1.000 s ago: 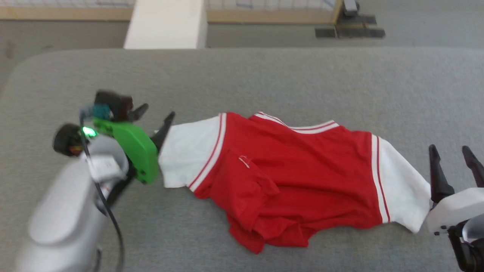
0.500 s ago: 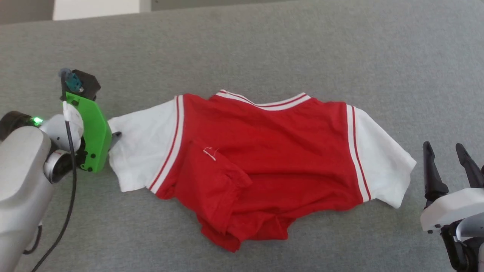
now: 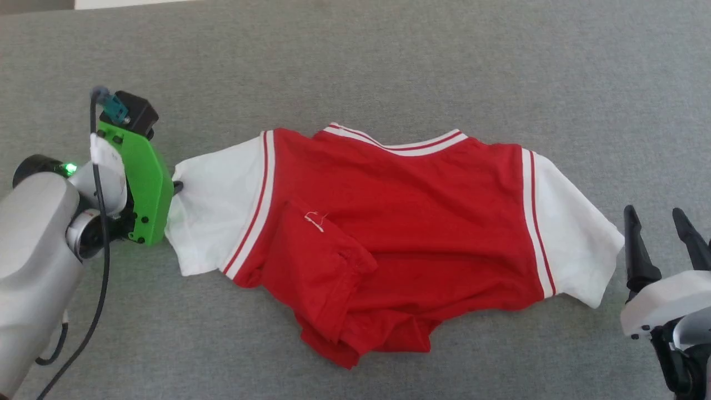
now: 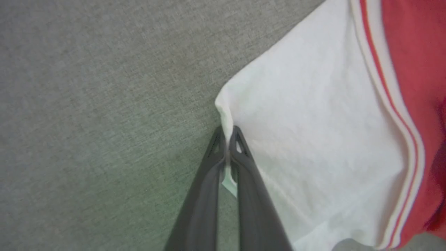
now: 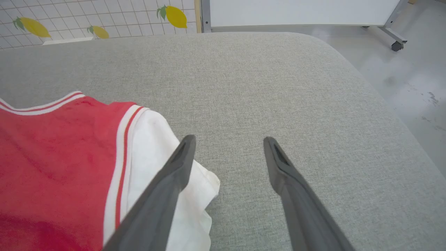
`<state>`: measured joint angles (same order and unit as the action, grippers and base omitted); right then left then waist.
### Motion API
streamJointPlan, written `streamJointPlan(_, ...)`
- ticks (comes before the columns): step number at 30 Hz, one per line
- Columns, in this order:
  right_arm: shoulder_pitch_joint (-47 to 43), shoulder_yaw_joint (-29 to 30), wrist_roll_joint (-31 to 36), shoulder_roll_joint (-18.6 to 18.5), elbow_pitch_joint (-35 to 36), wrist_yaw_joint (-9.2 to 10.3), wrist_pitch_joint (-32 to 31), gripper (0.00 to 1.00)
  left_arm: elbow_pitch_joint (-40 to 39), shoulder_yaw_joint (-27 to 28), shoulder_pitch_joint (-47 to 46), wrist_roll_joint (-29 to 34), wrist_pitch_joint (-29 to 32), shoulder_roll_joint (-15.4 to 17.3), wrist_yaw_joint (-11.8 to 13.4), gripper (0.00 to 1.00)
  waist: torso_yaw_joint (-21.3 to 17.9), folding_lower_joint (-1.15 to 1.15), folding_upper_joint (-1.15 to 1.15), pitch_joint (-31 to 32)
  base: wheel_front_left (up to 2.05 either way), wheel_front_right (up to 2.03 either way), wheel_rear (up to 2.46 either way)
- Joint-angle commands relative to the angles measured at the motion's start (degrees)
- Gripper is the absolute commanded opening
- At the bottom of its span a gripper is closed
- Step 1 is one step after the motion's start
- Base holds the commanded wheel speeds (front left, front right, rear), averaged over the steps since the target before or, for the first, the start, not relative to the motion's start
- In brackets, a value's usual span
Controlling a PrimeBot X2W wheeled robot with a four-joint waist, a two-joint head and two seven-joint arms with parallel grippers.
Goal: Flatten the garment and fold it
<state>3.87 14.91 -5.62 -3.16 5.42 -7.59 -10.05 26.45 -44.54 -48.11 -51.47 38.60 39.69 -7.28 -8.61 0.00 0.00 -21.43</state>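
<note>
Shirt (image 3: 400, 222) lies spread on table (image 3: 389, 66), hem bunched. Your left claw (image 4: 228, 139) clenched on thin sleeve edge (image 4: 224, 111); hard pull could slip it free. Right claw (image 3: 655, 214) released, just beside other sleeve (image 5: 153, 146).

No legible text, small white mark (image 3: 315, 220) on garment (image 3: 411, 222), perhaps a logo

The shirt (image 3: 422, 222) is showing red, with white sleeves (image 3: 216, 205) and red-and-white striped trim (image 3: 397, 145). The table (image 3: 389, 66) beneath is showing plain grey. The left gripper (image 3: 178, 186) is wearing a bright green housing (image 3: 141, 183); the right gripper (image 3: 654, 216) is showing dark fingers (image 3: 636, 250), white body. Far tiles (image 5: 115, 14) are carrying yellow lemons (image 5: 176, 15).
</note>
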Motion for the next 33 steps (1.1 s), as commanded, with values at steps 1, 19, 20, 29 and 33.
streamJointPlan(1, 0.8, 0.0, 0.6, -0.6, 0.1, 0.1, -0.8, 1.0, 1.4, -0.5, 2.1, 0.8, -1.7, -0.1, 0.0, 0.0, 1.7, 0.0, 0.0, 1.8, 0.0, 0.0, 0.0)
streamJointPlan(19, 6.3, -7.7, -8.2, -17.8, -5.8, 0.1, -32.8, 1.0, -15.9, 1.7, 11.1, 3.9, -18.6, 2.5, 4.5, 0.0, 14.4, 0.0, 0.0, 7.7, 0.0, 0.0, 0.0)
streamJointPlan(20, 6.8, -8.3, -8.4, -18.6, -6.7, 0.1, -34.2, 1.0, -17.3, 1.6, 11.4, 4.0, -18.8, 2.5, 4.8, 0.0, 14.9, 0.0, 0.0, 7.6, 0.0, 0.0, 0.0)
streamJointPlan(29, 11.9, -10.9, -6.8, -22.6, -18.5, 0.1, -40.4, 1.0, -26.2, 0.9, 12.6, 5.1, -18.7, 2.7, 6.9, 0.0, 17.6, 0.0, 0.0, 5.9, 0.0, 0.0, 0.0)
streamJointPlan(33, 11.8, -13.4, -6.9, -22.8, -22.1, 0.1, -40.6, 1.0, -28.1, 0.7, 12.5, 5.7, -18.9, 2.8, 7.1, 0.0, 17.9, 0.0, 0.0, 5.2, 0.0, 0.0, 0.0)
